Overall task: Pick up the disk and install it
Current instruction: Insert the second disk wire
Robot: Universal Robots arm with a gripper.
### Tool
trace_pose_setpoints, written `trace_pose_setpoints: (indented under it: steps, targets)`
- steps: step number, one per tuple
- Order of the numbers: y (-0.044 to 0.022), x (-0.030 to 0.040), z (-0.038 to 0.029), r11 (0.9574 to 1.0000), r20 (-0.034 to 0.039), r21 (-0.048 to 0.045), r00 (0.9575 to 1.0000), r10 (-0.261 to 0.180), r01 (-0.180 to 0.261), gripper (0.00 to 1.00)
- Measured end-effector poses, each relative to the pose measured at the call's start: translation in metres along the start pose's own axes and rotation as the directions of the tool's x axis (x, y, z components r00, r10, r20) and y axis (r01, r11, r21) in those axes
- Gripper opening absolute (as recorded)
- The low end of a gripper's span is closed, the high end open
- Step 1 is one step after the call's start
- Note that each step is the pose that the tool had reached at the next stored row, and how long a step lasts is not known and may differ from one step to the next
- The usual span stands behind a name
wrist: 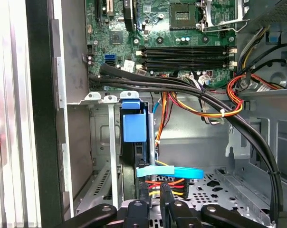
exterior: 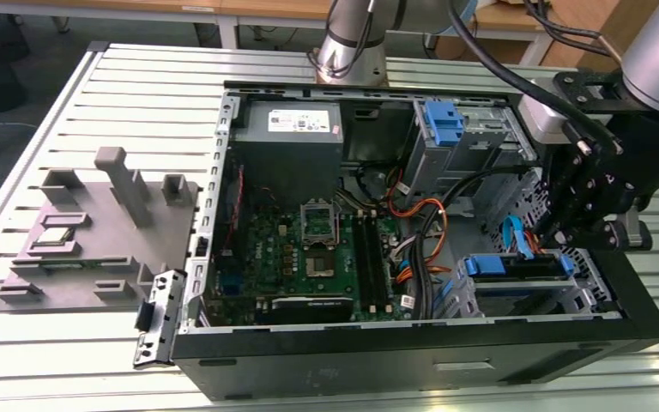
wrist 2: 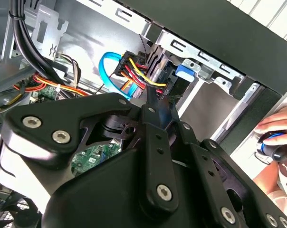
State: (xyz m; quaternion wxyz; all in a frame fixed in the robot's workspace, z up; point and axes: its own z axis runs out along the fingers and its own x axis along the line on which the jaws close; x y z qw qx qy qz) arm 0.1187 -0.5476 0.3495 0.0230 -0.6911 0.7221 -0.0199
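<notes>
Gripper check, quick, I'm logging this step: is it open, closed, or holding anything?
Gripper: slightly open, fingers a little apart beside the cable plugs at the back of the disk seated in its bay; it holds nothing.

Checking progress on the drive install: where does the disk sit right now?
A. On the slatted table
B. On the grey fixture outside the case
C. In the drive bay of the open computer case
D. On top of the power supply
C: the disk, with its blue rail, sits in the bay of the case, with the tool just above it.

Even overhead light — sharp, glare-free
</notes>
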Motion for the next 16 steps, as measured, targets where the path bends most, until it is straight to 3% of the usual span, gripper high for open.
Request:
trace_pose_setpoints:
  steps: [3,16]
  targets:
    - [0.0,-0.0001,0.0,0.9999,-0.0005,-0.0101,1.0,0.0,0.0,0.24]
    - [-0.0002,0.0,-0.0014,0.9999,-0.0005,-0.0118,1.0,0.0,0.0,0.24]
